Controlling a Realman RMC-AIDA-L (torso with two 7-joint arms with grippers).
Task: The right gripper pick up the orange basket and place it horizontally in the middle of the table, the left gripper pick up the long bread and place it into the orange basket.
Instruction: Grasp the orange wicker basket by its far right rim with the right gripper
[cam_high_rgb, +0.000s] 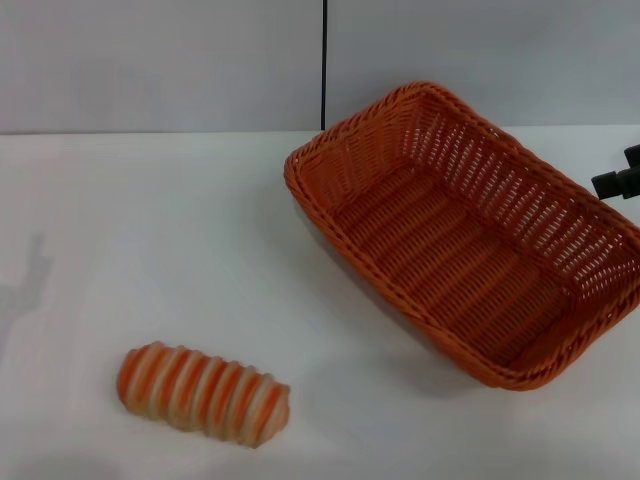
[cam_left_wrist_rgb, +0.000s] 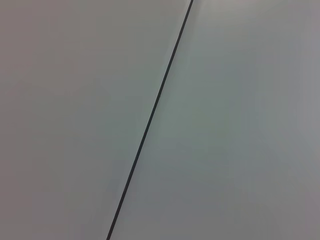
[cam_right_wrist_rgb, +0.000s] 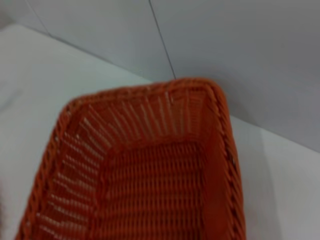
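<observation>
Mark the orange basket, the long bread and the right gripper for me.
orange basket (cam_high_rgb: 450, 270): head view, on its woven floor.
long bread (cam_high_rgb: 205, 393): head view, on the middle of its striped top.
right gripper (cam_high_rgb: 620, 180): head view, on the black part showing at the right edge, beside the basket's rim.

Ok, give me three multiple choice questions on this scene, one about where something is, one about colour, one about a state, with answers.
1. Where does the long bread lie?
A. in the orange basket
B. on the table, on the robot's left, nearer the robot than the basket
C. against the wall

2. What colours stripe the bread?
A. orange and cream
B. green and white
C. plain brown

3. What is in the orange basket?
A. the bread
B. a gripper
C. nothing

Answers:
1 B, it rests on the white table, apart from the basket.
2 A, crosswise bands show.
3 C, its woven floor is bare in head and right wrist views.
</observation>
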